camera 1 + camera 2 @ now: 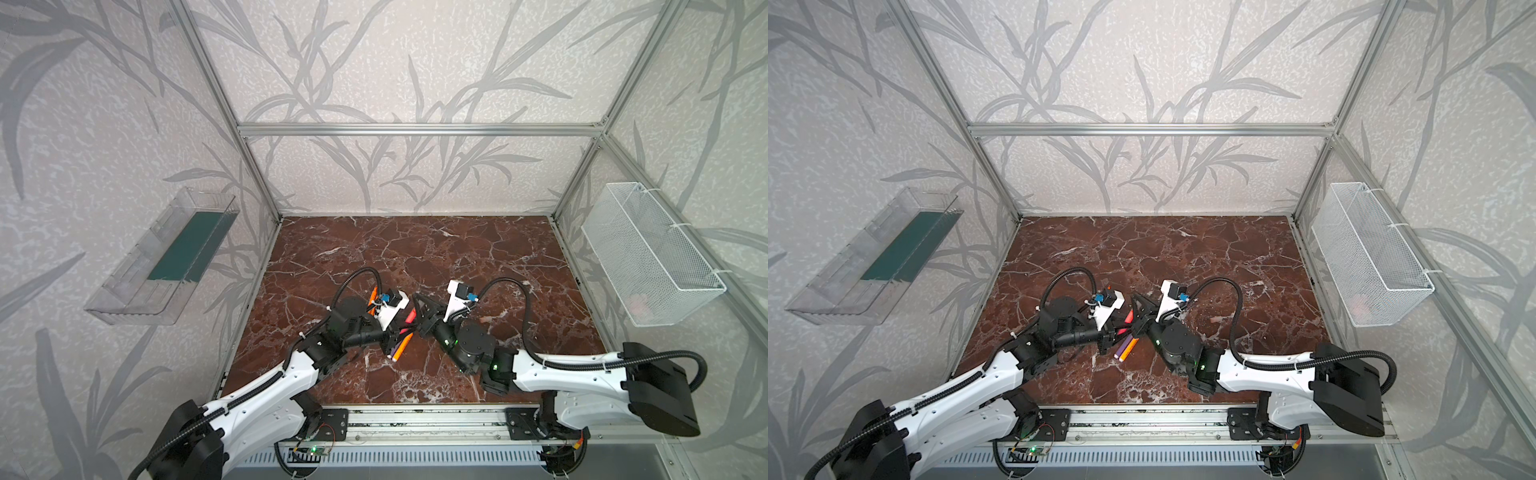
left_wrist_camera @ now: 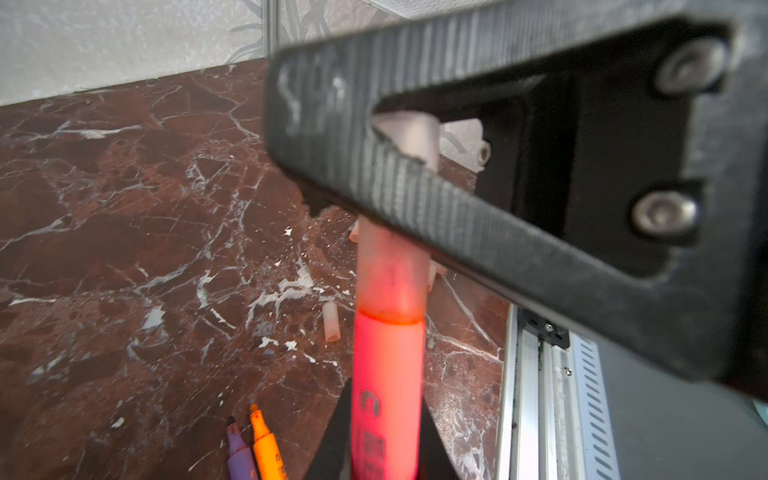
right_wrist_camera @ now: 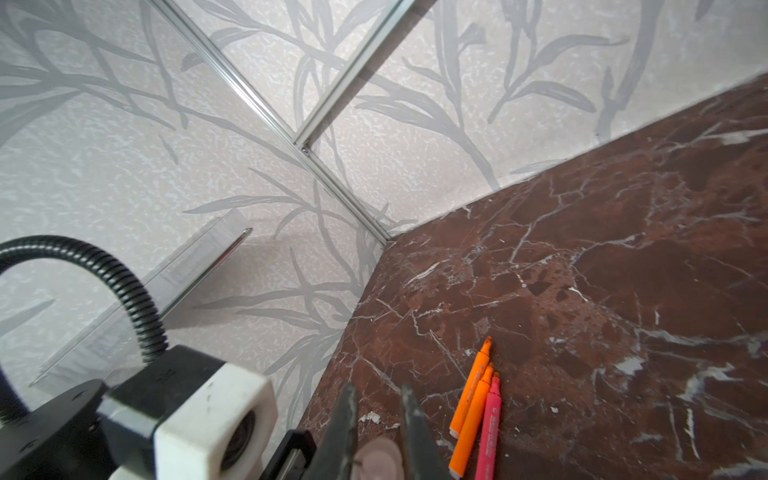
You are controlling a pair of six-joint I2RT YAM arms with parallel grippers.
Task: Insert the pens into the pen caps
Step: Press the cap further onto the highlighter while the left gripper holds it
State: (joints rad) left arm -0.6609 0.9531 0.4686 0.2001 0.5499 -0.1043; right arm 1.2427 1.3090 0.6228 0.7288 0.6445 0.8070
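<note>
Left wrist view gives the closest look: the left gripper has its fingers clenched round the barrel of a pink-red pen, held above the desk. A translucent pen cap sits over that pen's tip end, its rim meeting the coloured barrel. The right gripper faces it from the opposite side and pinches the same cap between its fingers (in the right wrist view the cap is only a pale blur between them). Down on the marble, just beside the left gripper on the front-rail side, a purple pen and an orange pen lie touching, side by side, uncapped. Further out, a loose cap lies on its side on the desk, apart from the pens. Behind the left wrist, two orange pens and a second pink-red pen lie packed together, tips bare. Farthest off, a clear plastic bin hangs on the left wall and a white wire basket on the right.
</note>
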